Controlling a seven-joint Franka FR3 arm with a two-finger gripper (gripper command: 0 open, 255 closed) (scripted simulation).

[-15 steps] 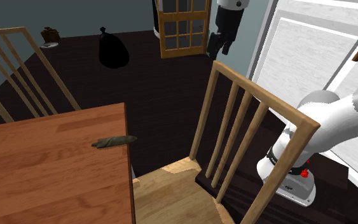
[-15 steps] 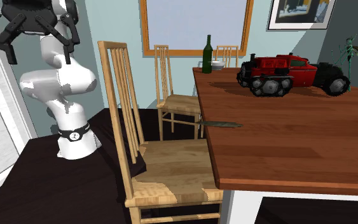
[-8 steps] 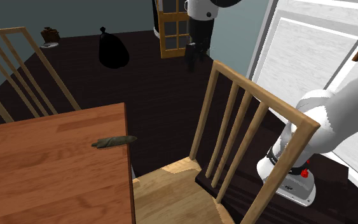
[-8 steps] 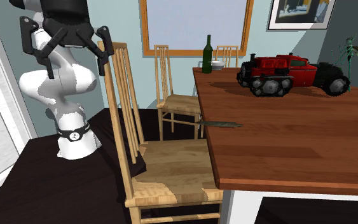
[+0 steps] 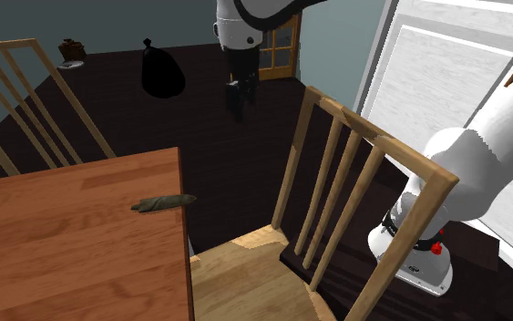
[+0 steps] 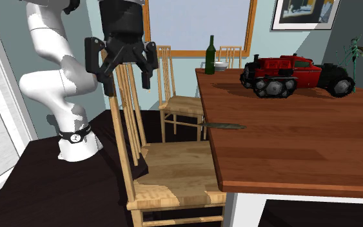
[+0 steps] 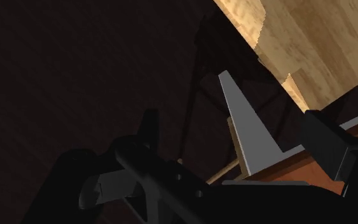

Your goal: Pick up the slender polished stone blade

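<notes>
Plainly, the pincer [image 6: 124, 72], spread wide and empty, hangs above the wooden chair [image 6: 173, 169], with the slender dark blade [image 6: 224, 125] well apart, lower and toward the second exterior view's right, lying crosswise at the counter's [image 6: 289, 151] chair-side edge.

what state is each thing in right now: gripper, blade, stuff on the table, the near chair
gripper: open, empty, up in the air
stone blade: lying flat at the table edge, untouched
bottle: upright on the table
toy vehicle: standing on its tracks and wheels
near chair: upright, seat beside the table
</notes>
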